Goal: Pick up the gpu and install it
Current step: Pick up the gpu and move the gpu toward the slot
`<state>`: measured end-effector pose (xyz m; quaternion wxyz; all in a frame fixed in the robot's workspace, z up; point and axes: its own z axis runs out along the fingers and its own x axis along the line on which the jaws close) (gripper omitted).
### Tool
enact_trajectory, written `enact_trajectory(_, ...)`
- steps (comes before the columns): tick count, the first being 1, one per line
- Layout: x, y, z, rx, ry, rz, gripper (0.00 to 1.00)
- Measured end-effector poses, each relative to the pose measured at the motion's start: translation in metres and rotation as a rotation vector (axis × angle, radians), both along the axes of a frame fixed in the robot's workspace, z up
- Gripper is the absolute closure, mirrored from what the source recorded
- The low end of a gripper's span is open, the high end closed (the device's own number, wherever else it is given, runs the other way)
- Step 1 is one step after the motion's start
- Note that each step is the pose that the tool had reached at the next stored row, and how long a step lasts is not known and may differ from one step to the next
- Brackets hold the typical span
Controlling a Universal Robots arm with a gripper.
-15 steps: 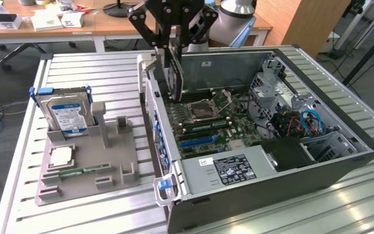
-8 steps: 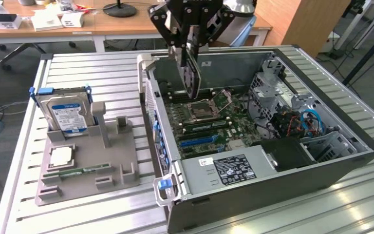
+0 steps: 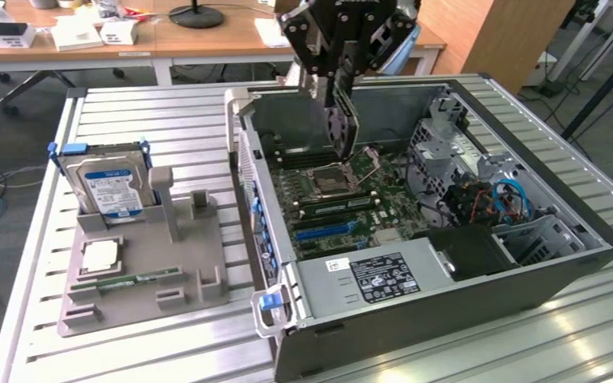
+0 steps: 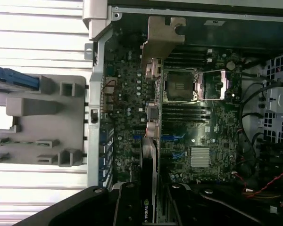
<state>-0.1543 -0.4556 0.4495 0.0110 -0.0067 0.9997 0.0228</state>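
The black pincer (image 3: 338, 76) is closed partway on the gpu (image 3: 344, 132), a thin flat dark expansion card with a silvery metal end bracket (image 4: 162, 35). It grips the card by its upper edge, so the card hangs on edge with its lower edge facing the board. The gpu hangs over the open dark-grey metal computer case (image 3: 520, 287), above the green motherboard (image 3: 360, 191) and apart from it, towards the case's far side. Its bracket points at the far wall. Held upright like this it could meet a slot edge-first (a flat hold would not allow that, I judge). I cannot tell whether it stands over one of the blue expansion slots (image 3: 322, 231). On the exterior view's left, a grey moulded holder (image 3: 189, 255) on the slatted metal worktop (image 3: 157, 112) props a blue-labelled silver hard drive (image 3: 109, 187) upright, well apart from the work.
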Motion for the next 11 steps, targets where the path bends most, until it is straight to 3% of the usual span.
enact_trajectory(11,0.048,0.0000,0.0000,0.0001,0.0000,0.000,0.74)
